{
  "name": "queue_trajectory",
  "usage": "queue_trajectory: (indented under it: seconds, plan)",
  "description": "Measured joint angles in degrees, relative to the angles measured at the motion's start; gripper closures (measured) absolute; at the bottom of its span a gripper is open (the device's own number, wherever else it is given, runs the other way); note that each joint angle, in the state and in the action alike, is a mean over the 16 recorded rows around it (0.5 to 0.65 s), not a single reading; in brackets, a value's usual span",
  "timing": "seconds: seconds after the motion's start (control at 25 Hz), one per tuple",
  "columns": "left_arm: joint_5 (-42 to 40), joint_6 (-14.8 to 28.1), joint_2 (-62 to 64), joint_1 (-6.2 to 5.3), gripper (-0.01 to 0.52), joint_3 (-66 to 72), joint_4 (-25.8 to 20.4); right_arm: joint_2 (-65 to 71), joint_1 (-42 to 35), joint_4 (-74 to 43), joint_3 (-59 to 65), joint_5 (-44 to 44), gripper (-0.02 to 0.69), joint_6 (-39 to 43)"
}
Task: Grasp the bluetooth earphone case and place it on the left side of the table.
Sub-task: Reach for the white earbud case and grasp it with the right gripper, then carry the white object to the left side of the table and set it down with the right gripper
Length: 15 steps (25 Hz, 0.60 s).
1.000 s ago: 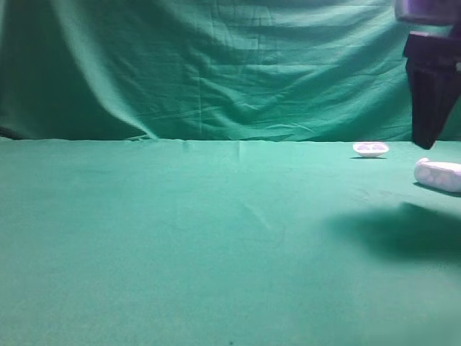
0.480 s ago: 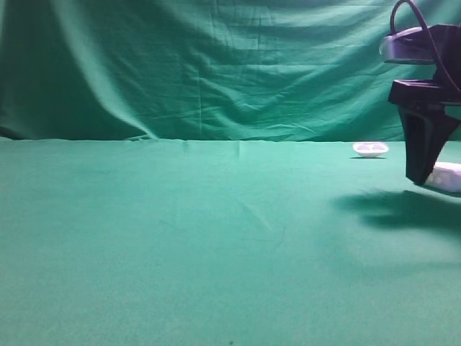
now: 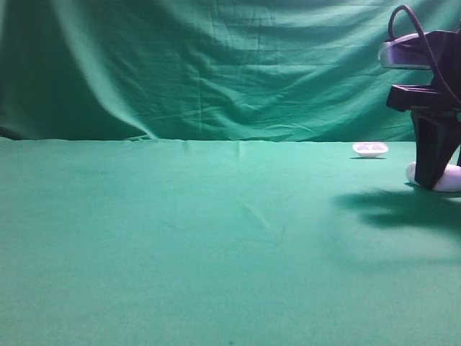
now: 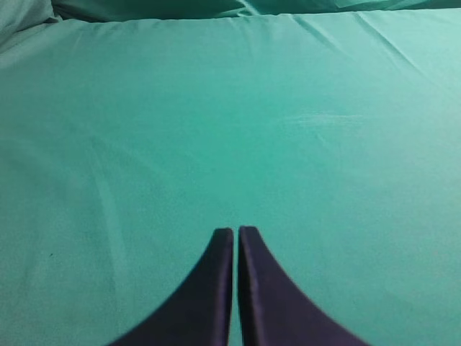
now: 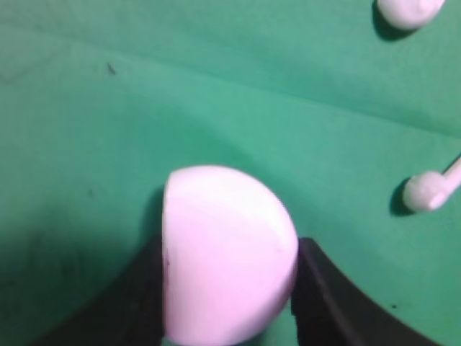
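Bluetooth earphone case [image 5: 227,252]: white, lying on the table [image 3: 216,245] at its far right, between the right gripper's fingers.
Right gripper [image 5: 227,288]: lowered over the case, both fingers touching its sides.
Earbud [image 5: 426,190]: on the cloth just beside the case.
White dish-like piece [image 3: 370,149]: further back, apart.
Left gripper [image 4: 235,238]: jaws pressed together, empty.

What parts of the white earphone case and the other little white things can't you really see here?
- Bluetooth earphone case, high view: its middle is behind the right gripper; the far end is cut by the frame edge.
- Same case, right wrist view: close and blurred, lower end cut off.
- White dish-like piece: too small for detail.
- Small white piece: blurred, cut by the right edge.
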Motion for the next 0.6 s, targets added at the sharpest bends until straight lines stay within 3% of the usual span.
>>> queue_trajectory:
  seconds: [0.28, 0.6]
  plan:
    - [0.0, 0.0, 0.0, 0.00, 0.514, 0.0, 0.0, 4.0, 9.2, 1.0, -17.3, 6.6, 0.330, 0.5]
    - [0.0, 0.0, 0.0, 0.00, 0.514, 0.0, 0.0, 17.4, 24.1, 1.3, -37.2, 9.2, 0.330, 1.0]
